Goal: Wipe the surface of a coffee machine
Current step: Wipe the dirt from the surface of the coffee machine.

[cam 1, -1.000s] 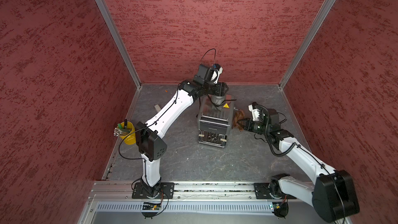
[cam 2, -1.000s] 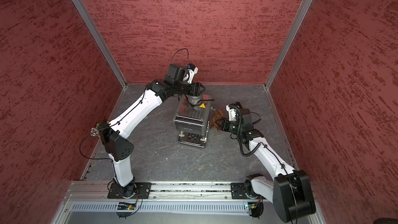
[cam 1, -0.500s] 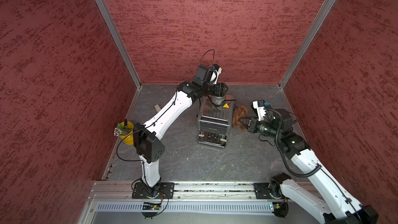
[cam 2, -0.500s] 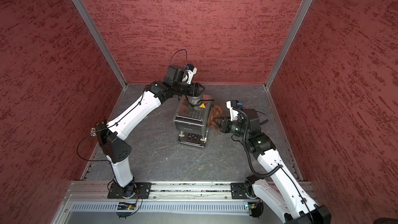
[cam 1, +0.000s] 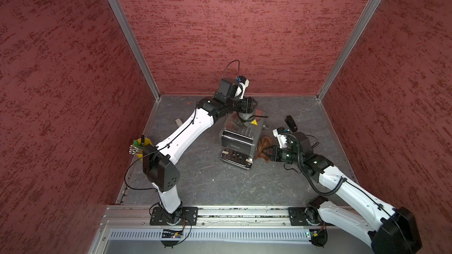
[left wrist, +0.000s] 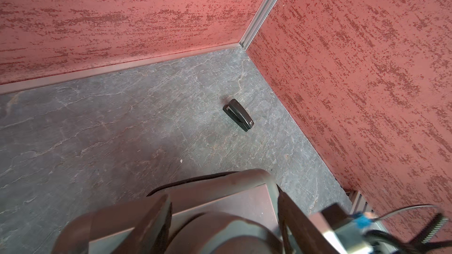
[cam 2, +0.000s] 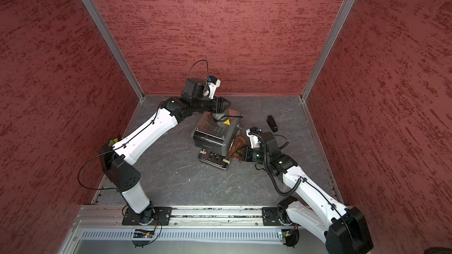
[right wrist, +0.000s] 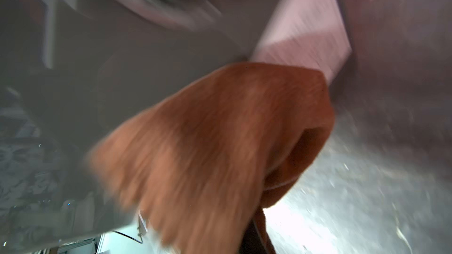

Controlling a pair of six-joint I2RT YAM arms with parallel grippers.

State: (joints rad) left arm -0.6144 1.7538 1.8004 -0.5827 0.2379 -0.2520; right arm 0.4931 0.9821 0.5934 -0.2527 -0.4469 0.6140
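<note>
The right gripper (cam 1: 269, 153), pinched shut on the brown cloth (cam 1: 262, 145), has slid forward along the side of the coffee machine (cam 1: 236, 140), toward its front. The left gripper (cam 1: 245, 114) stays part open around the dome (left wrist: 220, 227) atop the machine, mid-table.

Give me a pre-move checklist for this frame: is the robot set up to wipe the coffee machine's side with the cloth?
1. Cloth gripped: ok. The right gripper is shut on the brown cloth.
2. Cloth on target: ok. It lies against the coffee machine, on the side facing the right arm.
3. Machine braced: cannot tell. The left gripper is part open around the dome on top.
4. Room to sweep: ok. The black stapler lies apart, behind the right arm.
5. Side already clean: cannot tell; the right wrist view is blurred.
</note>
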